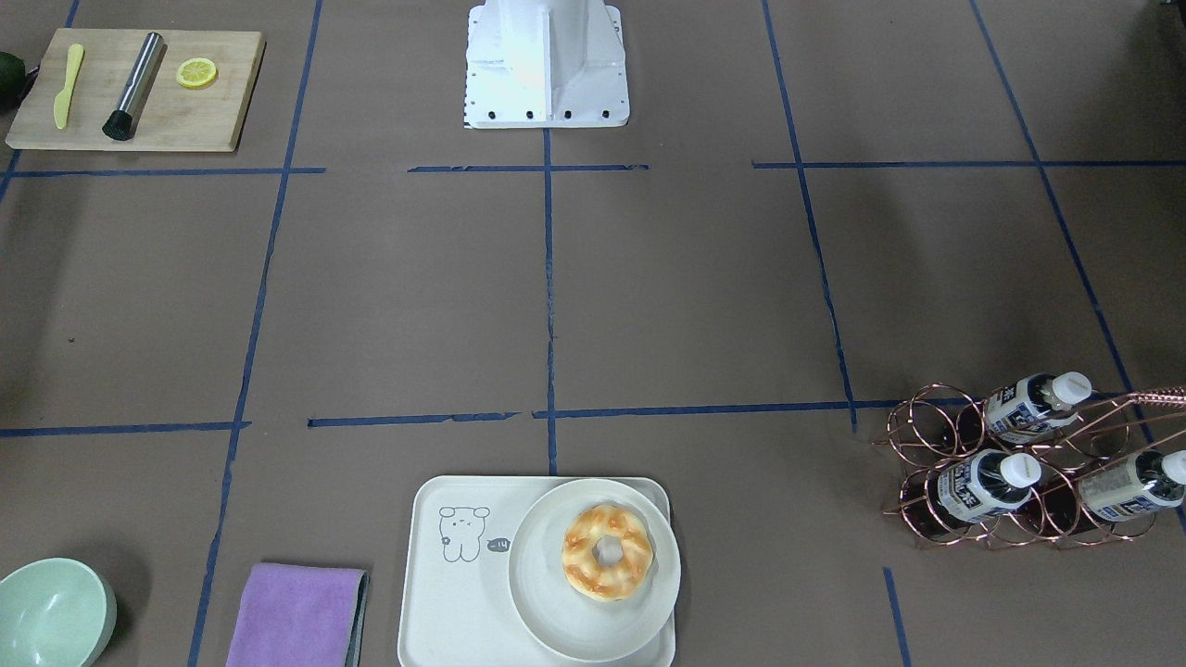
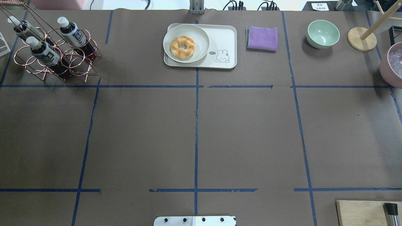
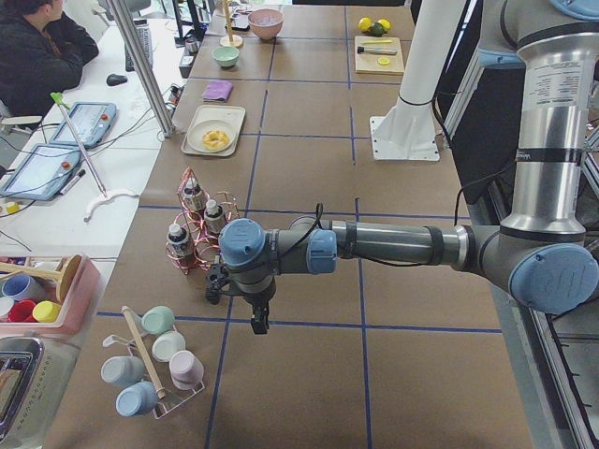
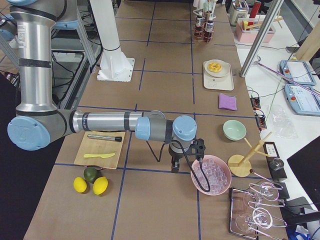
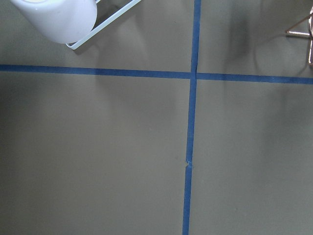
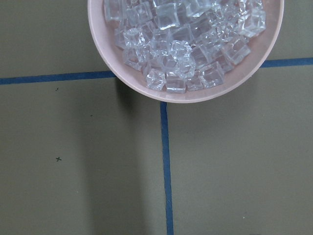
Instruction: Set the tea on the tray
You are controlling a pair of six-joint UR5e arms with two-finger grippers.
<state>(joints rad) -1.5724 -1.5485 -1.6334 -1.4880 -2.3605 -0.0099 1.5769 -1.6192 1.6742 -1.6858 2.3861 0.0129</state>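
Three clear tea bottles (image 1: 987, 486), dark reddish-brown with white caps and white-and-blue labels, lean in a copper rack (image 1: 927, 445). Whether the left gripper (image 3: 260, 325) or right gripper (image 4: 174, 169) is clenched cannot be told.

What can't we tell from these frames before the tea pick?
Left gripper: seen only in exterior left view, small; open or shut unclear.
Right gripper: only in exterior right view; same.
Tea bottles: labels too small to read.
Cutting board: cut by overhead view's bottom edge.
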